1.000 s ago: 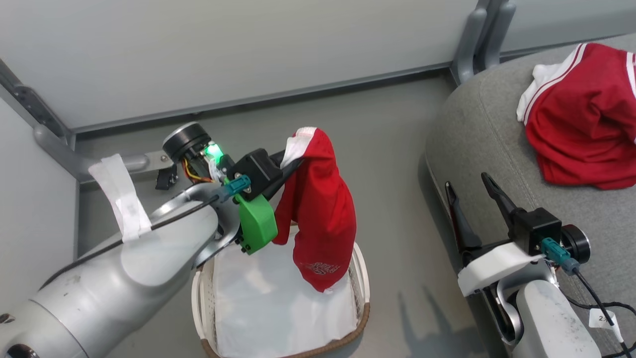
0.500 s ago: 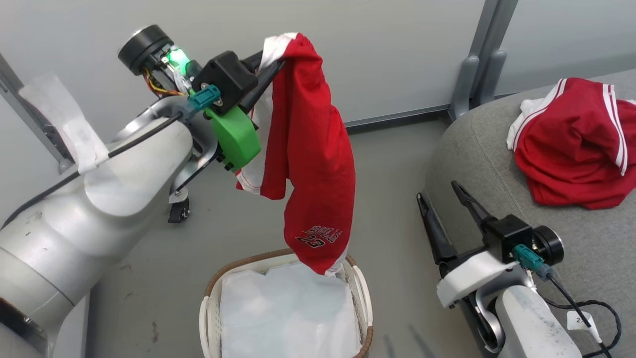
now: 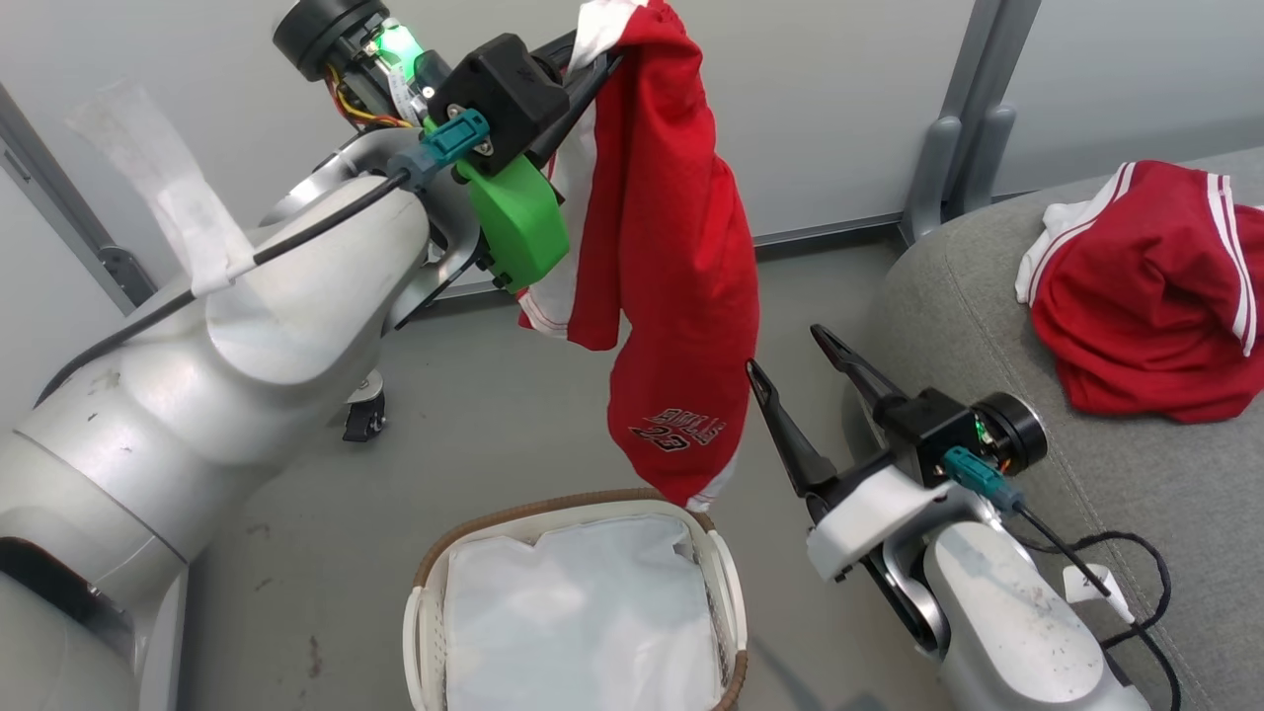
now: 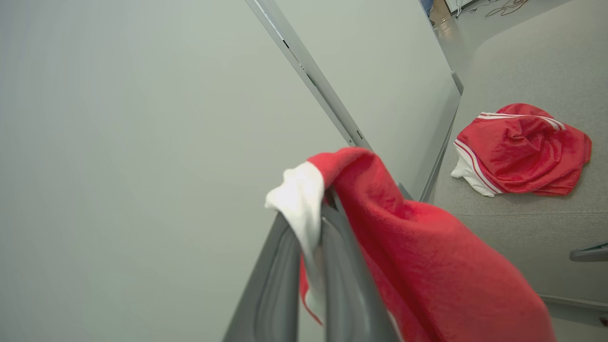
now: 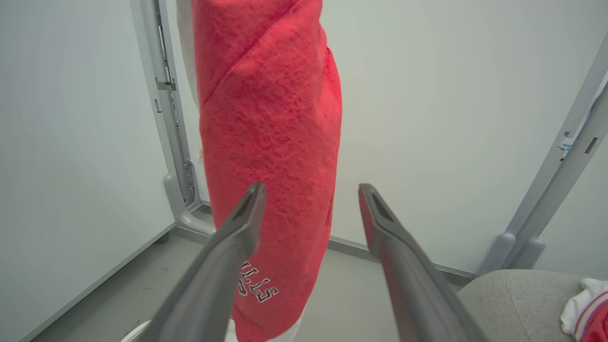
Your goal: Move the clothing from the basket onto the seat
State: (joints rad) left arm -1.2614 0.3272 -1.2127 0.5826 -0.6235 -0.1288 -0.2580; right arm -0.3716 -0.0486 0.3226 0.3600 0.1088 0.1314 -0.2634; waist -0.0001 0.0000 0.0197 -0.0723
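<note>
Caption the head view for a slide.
Left gripper holds a bright red sportswear piece above the oval white perforated basket; open right gripper hovers beside the grey woven seat.

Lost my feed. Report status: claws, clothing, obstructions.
Left claw shut on red garment, hanging above basket. Right claw open, empty, between garment and seat. Second garment already on seat.
</note>
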